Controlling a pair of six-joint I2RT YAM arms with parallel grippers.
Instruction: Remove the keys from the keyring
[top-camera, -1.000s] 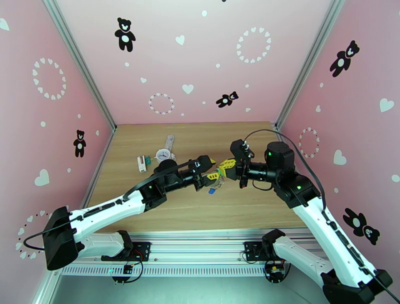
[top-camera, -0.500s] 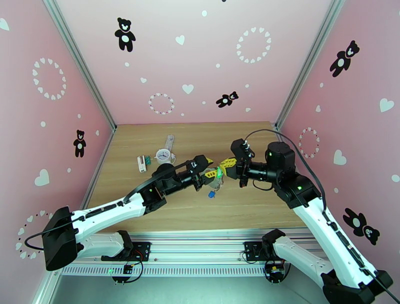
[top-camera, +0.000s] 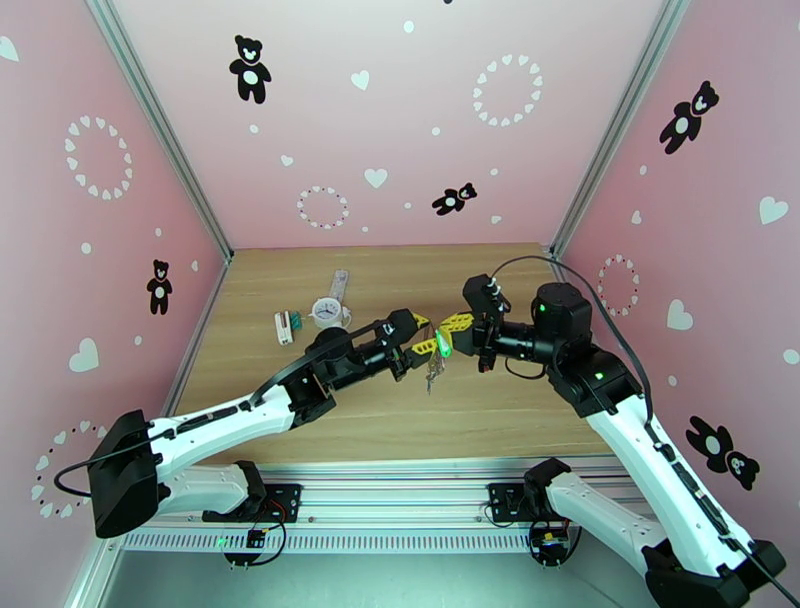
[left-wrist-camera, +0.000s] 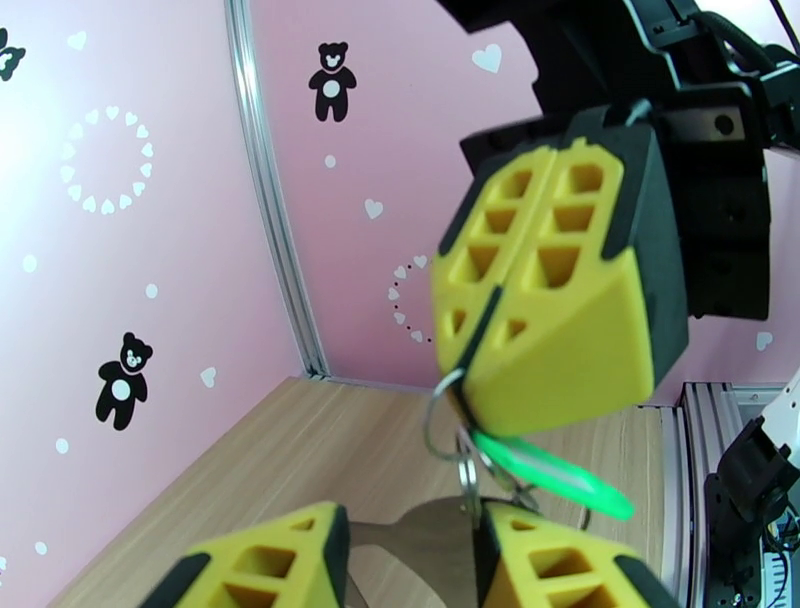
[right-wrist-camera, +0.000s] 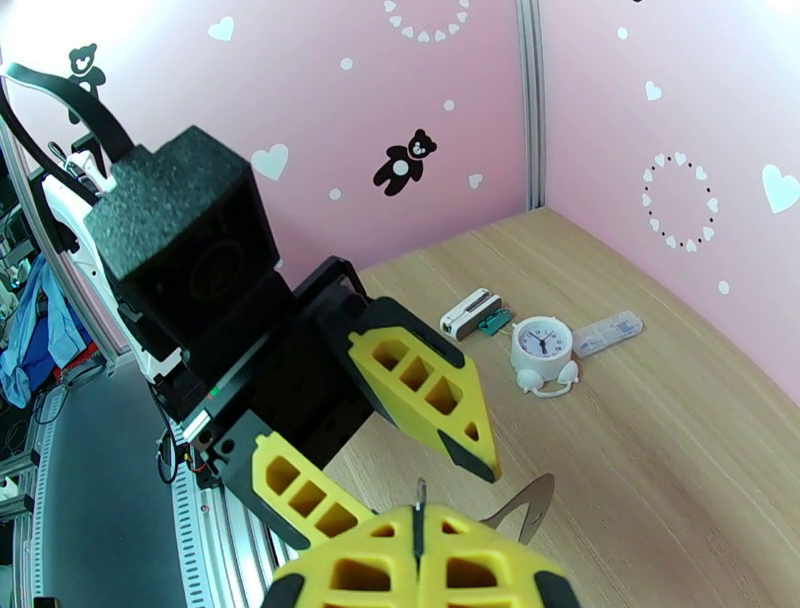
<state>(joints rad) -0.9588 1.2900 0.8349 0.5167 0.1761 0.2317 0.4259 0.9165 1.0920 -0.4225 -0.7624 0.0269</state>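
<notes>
Top external view: both arms reach in and meet above the middle of the wooden table (top-camera: 500, 400), tips almost nose to nose.

Right claw (top-camera: 448, 328) comes in from the right, its yellow fingers pressed together and pinching the keyring (top-camera: 432, 371) at its top. The ring and its small silvery links dangle below the pinch, above the tabletop. Green key (top-camera: 442, 343) sticks out just under the right claw's tips, between the two claws.

Left claw (top-camera: 426, 337) comes in from the left with its fingers spread, gripping nothing. Its tips sit on either side of the hanging keyring.

Left wrist view: the right claw's fingers (left-wrist-camera: 545, 300) are sealed. A thin dark line runs along the seam, and the keyring comes out at the tip. Silvery rings hang from there, with the green key angled down to the right below them. The left claw's own fingers (left-wrist-camera: 270, 570) are apart at the bottom. The lowest ring hangs close to the right-hand one; touching or not, cannot tell.

Right wrist view: the keyring stands up out of the closed seam, in line with the gap between the left claw's spread fingers.

Far left on the table, well apart from the claws:
- small white clock (top-camera: 327, 311)
- white-and-green block (top-camera: 285, 326), just left of the clock
- clear plastic strip (top-camera: 341, 284), just beyond the clock
</notes>
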